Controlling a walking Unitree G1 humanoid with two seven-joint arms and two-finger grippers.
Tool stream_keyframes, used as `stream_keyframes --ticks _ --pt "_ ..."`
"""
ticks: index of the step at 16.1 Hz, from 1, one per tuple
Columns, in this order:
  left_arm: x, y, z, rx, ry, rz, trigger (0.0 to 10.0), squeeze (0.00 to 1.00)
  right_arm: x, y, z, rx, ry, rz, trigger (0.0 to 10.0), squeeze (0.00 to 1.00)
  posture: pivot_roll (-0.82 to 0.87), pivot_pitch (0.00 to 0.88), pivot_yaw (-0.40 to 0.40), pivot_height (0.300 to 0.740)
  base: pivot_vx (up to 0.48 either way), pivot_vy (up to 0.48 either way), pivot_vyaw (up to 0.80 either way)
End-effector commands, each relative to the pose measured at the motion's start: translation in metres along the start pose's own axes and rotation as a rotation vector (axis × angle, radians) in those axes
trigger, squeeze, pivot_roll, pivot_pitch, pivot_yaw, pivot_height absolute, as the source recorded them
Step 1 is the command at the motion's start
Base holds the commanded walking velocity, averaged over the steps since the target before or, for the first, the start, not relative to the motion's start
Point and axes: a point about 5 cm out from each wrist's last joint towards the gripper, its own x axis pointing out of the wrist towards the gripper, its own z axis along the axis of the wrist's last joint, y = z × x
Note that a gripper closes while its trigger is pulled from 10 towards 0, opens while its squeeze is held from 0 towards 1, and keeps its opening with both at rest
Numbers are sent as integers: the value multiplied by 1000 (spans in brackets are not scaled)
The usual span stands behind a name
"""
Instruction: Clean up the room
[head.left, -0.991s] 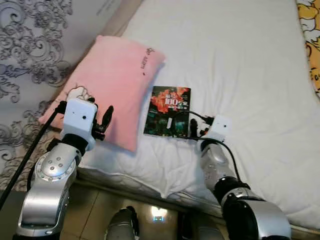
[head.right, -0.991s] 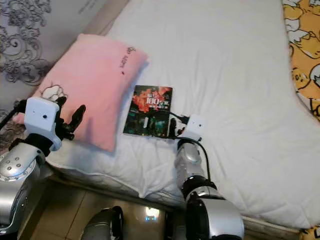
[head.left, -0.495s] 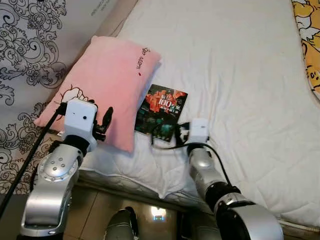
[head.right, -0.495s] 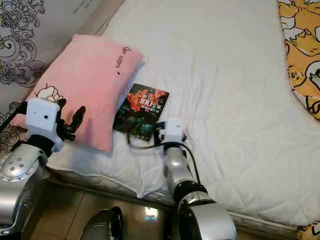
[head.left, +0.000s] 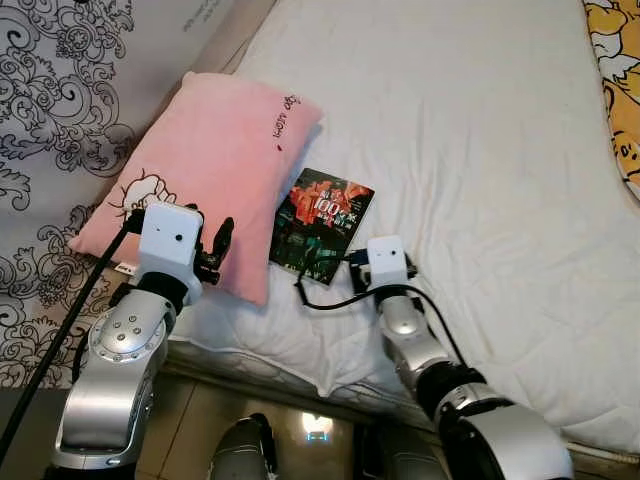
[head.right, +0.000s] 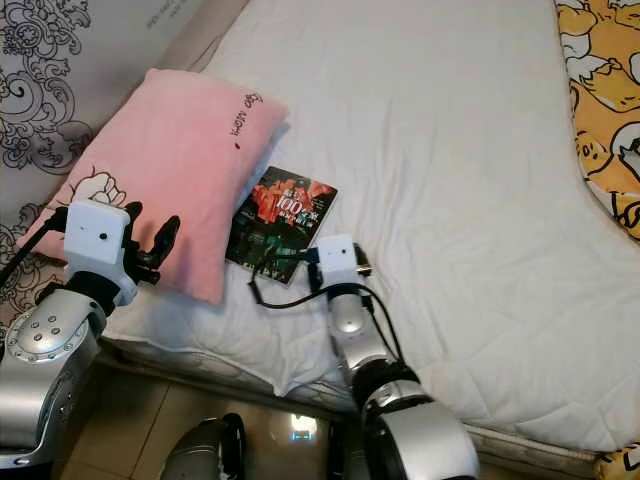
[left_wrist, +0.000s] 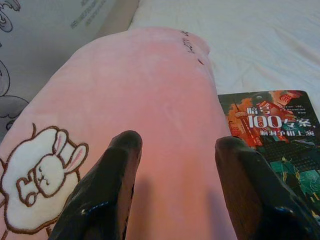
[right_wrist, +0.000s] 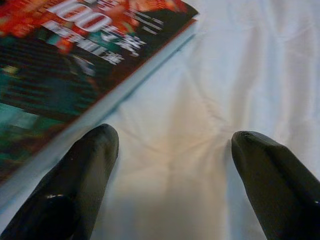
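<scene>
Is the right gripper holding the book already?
Apart. In the right wrist view the right gripper is open over the sheet, and the book lies beside one finger, not between them.

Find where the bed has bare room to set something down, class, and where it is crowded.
Free: the wide white bed sheet between the book and the yellow blanket. Crowded: the near-left corner, with the pink pillow, book, left pincer and right pincer.

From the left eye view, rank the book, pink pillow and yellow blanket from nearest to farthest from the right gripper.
1. Book: lying just by the open fingers of the right gripper, on its left.
2. Pink pillow: beyond the book, farther left.
3. Yellow blanket: far right edge of the bed.
</scene>
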Motion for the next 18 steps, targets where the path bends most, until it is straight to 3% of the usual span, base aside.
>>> stream_keyframes --ticks 1,7,11,13,14,16,18 --pt "-2 -3 -4 1 12 1 10000 0 1 -3 -2 -38 24 -10 10000 0 229 245 -12 740 0 0 0" --pt "-10 -4 -8 4 31 6 10000 0 15 -26 12 -74 51 -15 10000 0 261 272 -29 740 0 0 0" --pt "-18 -2 -7 26 33 24 10000 0 19 -23 23 -150 40 19 10000 0 314 293 -43 740 0 0 0" --pt "-23 0 -8 31 44 40 10000 0 20 -9 31 -14 32 82 10000 0 324 304 -54 740 0 0 0" --pt "-24 0 -9 31 47 45 10000 0 21 4 40 115 17 134 10000 0 321 303 -59 740 0 0 0" --pt "-23 -2 -9 29 45 46 10000 0 20 14 47 187 2 183 10000 0 307 294 -64 740 0 0 0" --pt "-14 -5 -8 26 28 39 10000 0 21 19 56 194 -36 211 10000 0 283 278 -61 740 0 0 0"
